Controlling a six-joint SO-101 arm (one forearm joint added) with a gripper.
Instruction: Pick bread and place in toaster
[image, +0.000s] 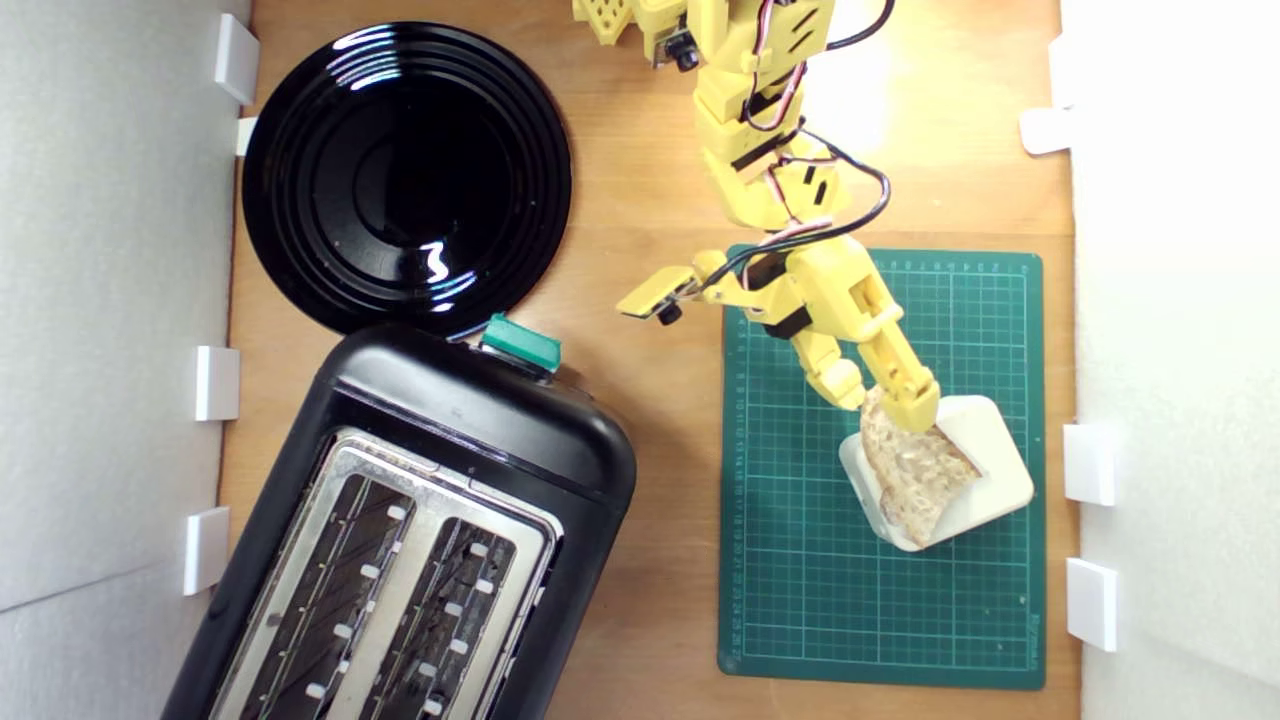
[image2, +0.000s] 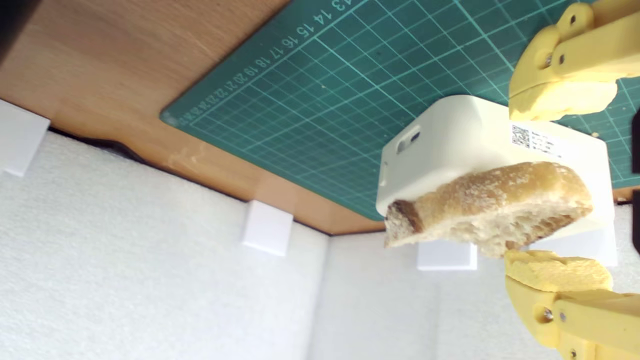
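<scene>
The bread, a pale porous wedge with a tan crust, lies on a cream rounded-square block on the green cutting mat. My yellow gripper reaches down over the bread's near end. In the wrist view the bread lies between the two fingers of the gripper. One fingertip is at the bread's edge and the other stands apart from it, so the jaws are open. The black toaster with a silver two-slot top and a teal lever knob stands at the exterior view's lower left.
A round glossy black plate lies beyond the toaster at the exterior view's upper left. The green cutting mat covers the right part of the wooden table. White foam walls with small white clips border both sides.
</scene>
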